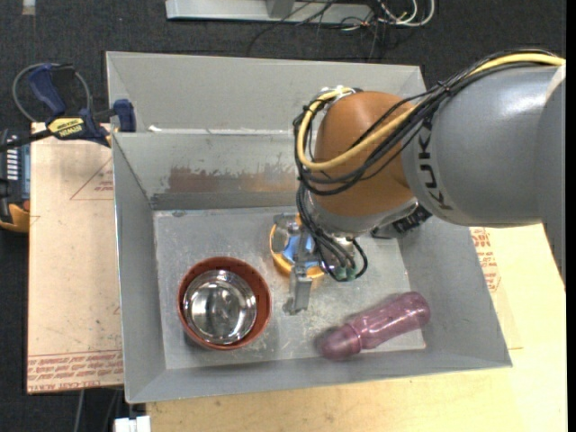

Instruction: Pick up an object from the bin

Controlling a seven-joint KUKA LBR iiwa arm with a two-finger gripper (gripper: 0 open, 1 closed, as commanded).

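Observation:
My gripper (298, 301) hangs below the arm's wrist in the middle of the bin, its tip close to the floor. Just behind it, touching or partly under it, lies a small orange and blue thing (283, 244); I cannot tell whether it is held. A red bowl with a shiny metal inside (224, 308) stands upright to the left of the gripper, a short gap away. A mauve, bumpy, elongated thing (376, 326) lies on its side to the right, near the front wall.
The arm with its orange cover and cables comes in from the right and hides the bin's middle and back right. Bare floor shows along the back wall and in the left back corner.

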